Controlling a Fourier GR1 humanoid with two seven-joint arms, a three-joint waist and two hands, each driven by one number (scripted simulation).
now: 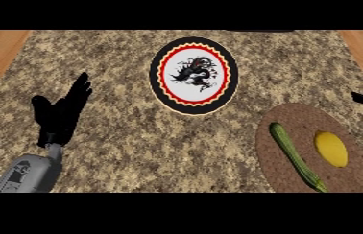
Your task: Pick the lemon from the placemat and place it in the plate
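Granite counter (127, 151): 1 plate (193, 76), 1 placemat (280, 161), 1 lemon (331, 149), 1 cucumber (294, 156).

Even, soft, shadowless light over the speckled counter (142, 146) (no glare), with the far corners drawn inward.

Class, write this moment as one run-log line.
lemon: on placemat, beside cucumber | plate: no lemon | left hand: open, resting | right hand: barely visible

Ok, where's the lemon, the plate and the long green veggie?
lemon (331, 149), head view, middle of its yellow skin.
plate (193, 107), head view, its black rim.
green vegetable (294, 155), head view, middle of its length.
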